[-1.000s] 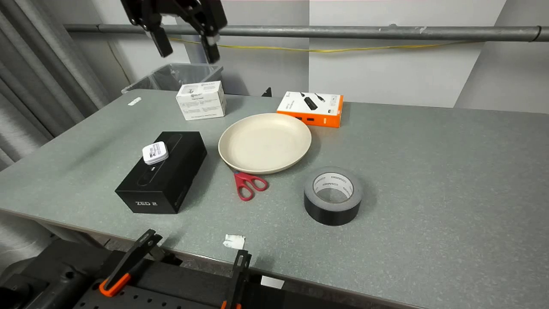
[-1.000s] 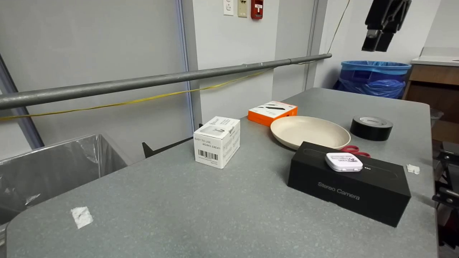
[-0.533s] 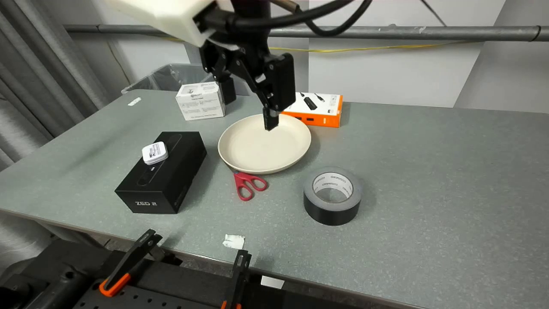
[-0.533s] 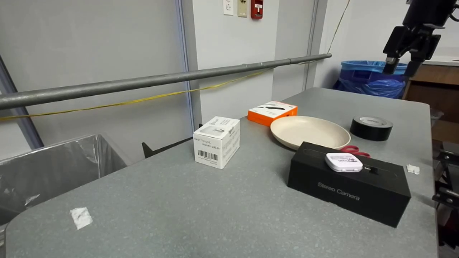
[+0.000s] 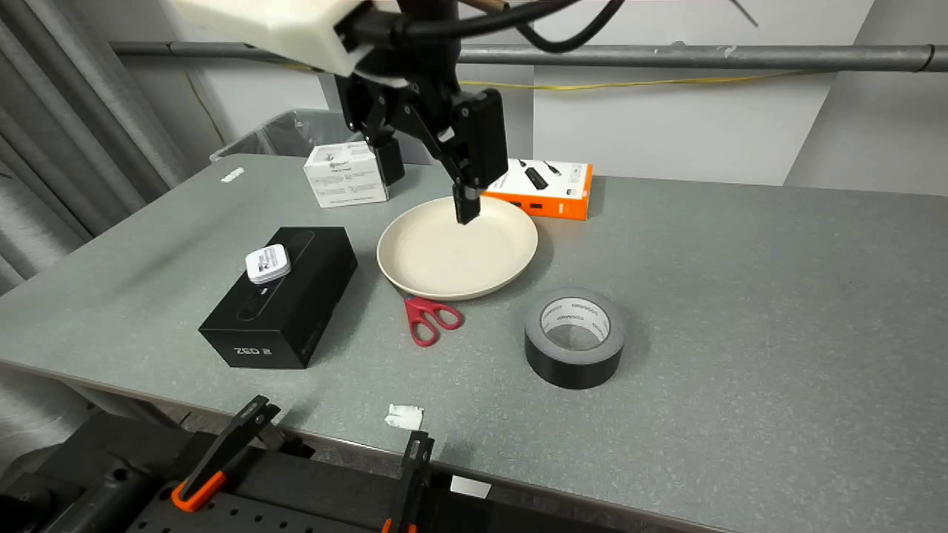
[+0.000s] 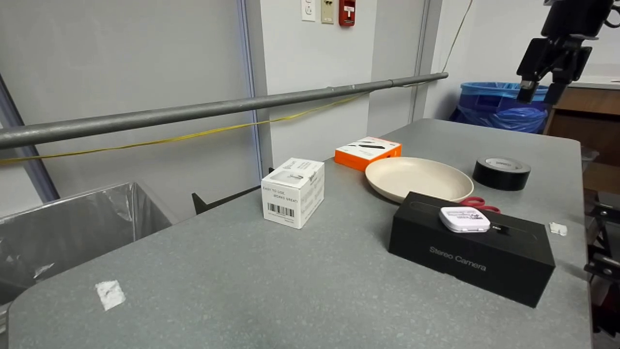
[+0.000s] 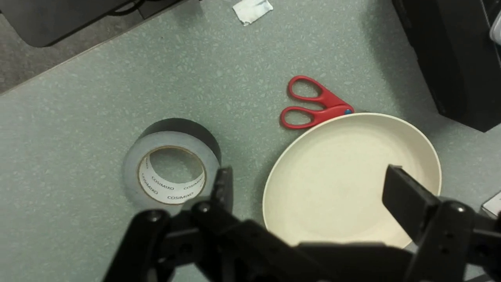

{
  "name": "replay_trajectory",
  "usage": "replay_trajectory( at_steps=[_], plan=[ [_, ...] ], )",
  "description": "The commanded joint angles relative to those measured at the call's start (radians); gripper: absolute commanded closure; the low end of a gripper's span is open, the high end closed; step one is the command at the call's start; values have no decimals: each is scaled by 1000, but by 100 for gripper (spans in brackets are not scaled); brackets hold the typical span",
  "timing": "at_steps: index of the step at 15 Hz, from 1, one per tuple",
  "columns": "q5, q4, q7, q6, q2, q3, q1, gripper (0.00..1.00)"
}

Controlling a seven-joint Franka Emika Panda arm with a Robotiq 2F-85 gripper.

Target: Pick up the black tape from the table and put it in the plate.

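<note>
The Robotiq gripper [image 5: 430, 198] is hanging in the air, well above the speckled grey tabletop [image 5: 740, 333], and its fingers [image 7: 405, 196] are standing spread, with a wide gap between them (the cream plate [image 7: 348, 168] is showing through that gap in the wrist view). The roll of black duct tape [image 5: 574, 369] is lying flat on the tabletop, hollow centre facing up, near the plate yet apart from it. In the wrist view one finger is overlapping the roll's rim (only by line of sight: both exterior views are showing the gripper up high). COSIMIXO lettering is running round the inside of the roll's white core [image 7: 168, 192]. Red-handled scissors [image 7: 327, 109] are resting between the roll and a black ZED stereo camera box [image 6: 467, 264], and the plate's rim is hiding most of the blades. A small white tin [image 6: 464, 219] is lying on top of that box (its lid is carrying print too small to read). In an exterior view, an orange-and-white box [image 5: 544, 185] is sitting behind the plate (the angle is leaving it unclear whether the two are touching). A white carton [image 6: 293, 194] is standing apart from it, displaying a barcode and the words EASY TO USE. A white scrap [image 5: 405, 416] is lying close to the tabletop's edge, and a grey pipe [image 5: 666, 55] is running along the wall [image 5: 703, 133].
</note>
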Motion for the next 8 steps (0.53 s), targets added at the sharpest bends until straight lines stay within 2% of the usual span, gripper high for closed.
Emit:
replay_trajectory(
  at_steps=[1, 5, 8],
  plan=[
    [-106, 15, 50, 121, 96, 48, -55, 0],
    [-206, 57, 86, 237, 215, 41, -113, 0],
    [-248, 98, 131, 275, 309, 30, -147, 0]
  ],
)
